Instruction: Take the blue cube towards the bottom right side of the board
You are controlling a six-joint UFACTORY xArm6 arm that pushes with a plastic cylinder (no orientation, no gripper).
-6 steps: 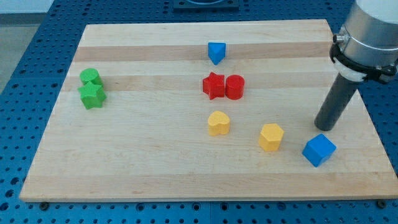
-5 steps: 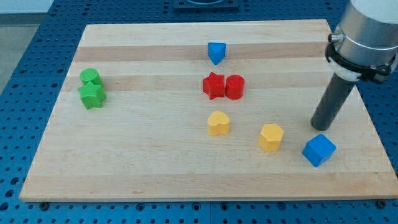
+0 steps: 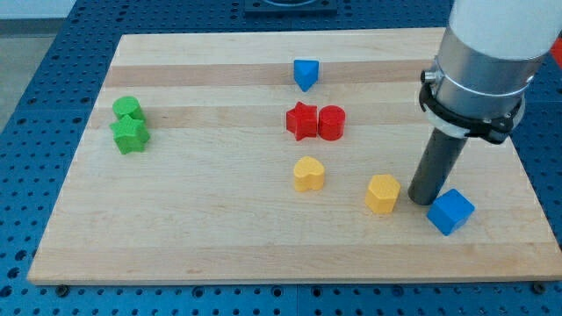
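The blue cube (image 3: 450, 211) lies near the view's bottom right of the wooden board (image 3: 219, 228). My tip (image 3: 421, 200) stands on the board just to the upper left of the cube, very close to it or touching it. The tip sits between the cube and the yellow hexagonal block (image 3: 382, 193).
A yellow heart-shaped block (image 3: 308, 174) lies left of the hexagonal one. A red star (image 3: 300, 120) and a red cylinder (image 3: 331, 122) touch at mid-board. A blue triangular block (image 3: 305, 74) is near the top. A green cylinder (image 3: 126, 108) and a green star (image 3: 130, 134) sit at the left.
My tip has moved left and toward the view's bottom, from behind the blue cube to its upper left side. The blocks have not moved.
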